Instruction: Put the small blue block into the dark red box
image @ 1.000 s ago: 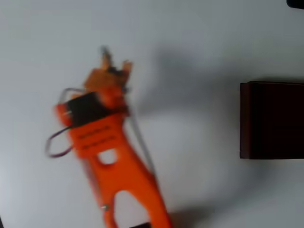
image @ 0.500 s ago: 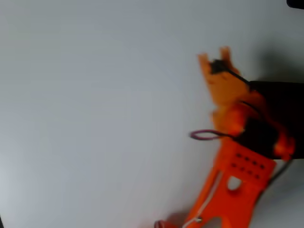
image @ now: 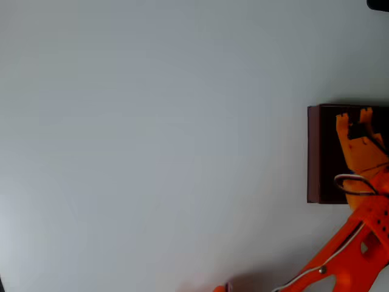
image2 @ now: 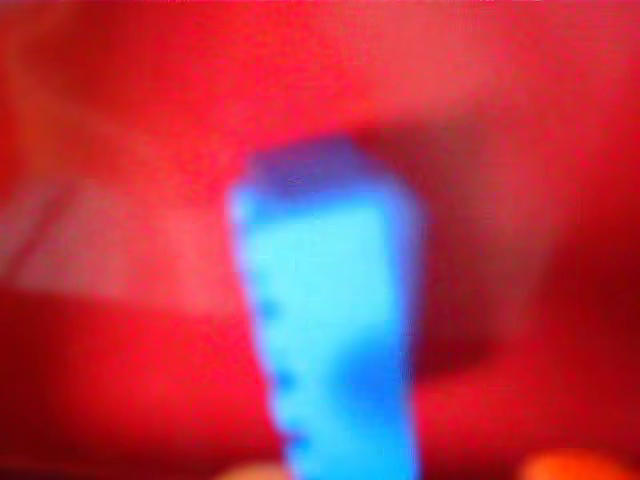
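Note:
The dark red box [image: 313,153] sits at the right edge of the overhead view. My orange gripper [image: 354,117] hangs over its dark interior, fingers pointing toward the far wall. The wrist view is blurred. There the small blue block [image2: 335,330] stands upright and very close, running down to the bottom edge between slivers of my orange fingertips [image2: 566,466]. Red box surface [image2: 120,150] lies all around behind it. The gripper looks shut on the block.
A plain pale grey table [image: 152,146] stretches left of the box. A dark object [image: 378,3] shows at the top right corner. The orange arm [image: 349,255] comes in from the bottom right.
The arm has swung from the left of the table across to the right, and the gripper now hangs over the box instead of over the open table.

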